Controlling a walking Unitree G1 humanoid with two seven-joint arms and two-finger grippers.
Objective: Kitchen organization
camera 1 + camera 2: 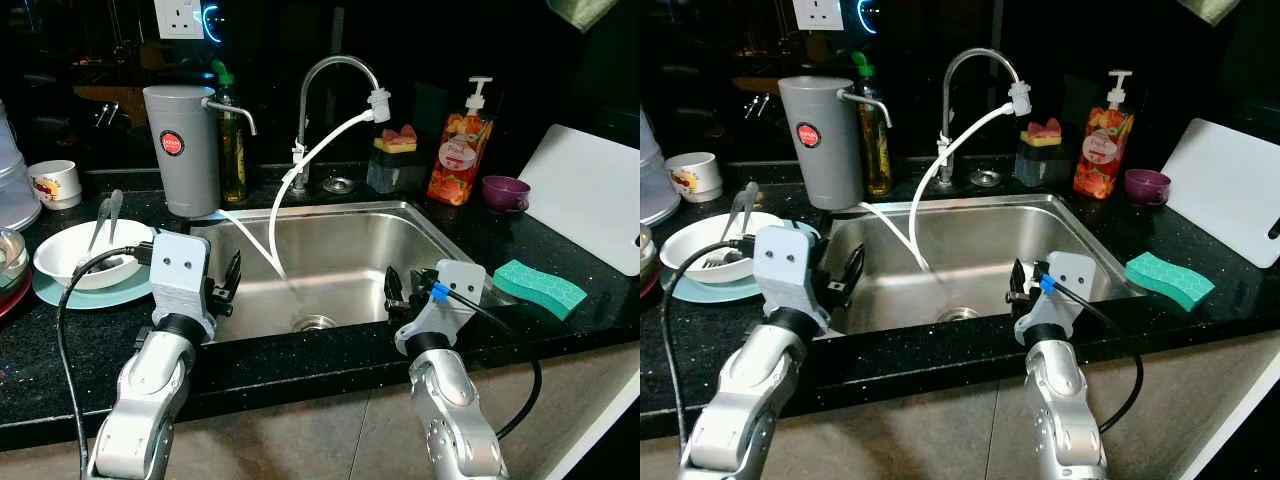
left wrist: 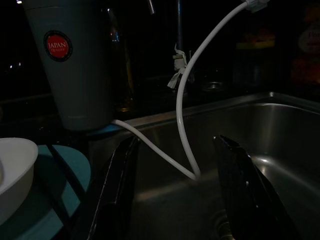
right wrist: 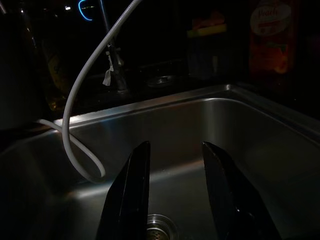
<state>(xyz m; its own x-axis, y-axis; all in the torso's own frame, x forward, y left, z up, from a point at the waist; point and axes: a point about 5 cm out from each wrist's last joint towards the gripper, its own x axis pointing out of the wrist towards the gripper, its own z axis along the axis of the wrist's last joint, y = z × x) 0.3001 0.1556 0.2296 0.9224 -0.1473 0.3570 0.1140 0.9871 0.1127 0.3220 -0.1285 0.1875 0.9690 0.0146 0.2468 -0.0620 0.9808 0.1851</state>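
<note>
Darkness blurs bottles behind sink [image 3: 210, 125]; claws [image 3: 175, 195] spread, empty.

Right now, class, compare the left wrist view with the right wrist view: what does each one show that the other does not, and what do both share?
Left wrist view alone: the grey water filter jug with its red sticker, the white bowl and teal plate.

Right wrist view more clearly: the red soap bottle and the sink drain.

Both: the steel sink, the white hose looping into it, and open gripper fingers over the basin.

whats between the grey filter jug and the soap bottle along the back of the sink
In the left eye view, between the grey filter jug and soap bottle: a green-capped bottle, the faucet and a sponge holder.
</note>
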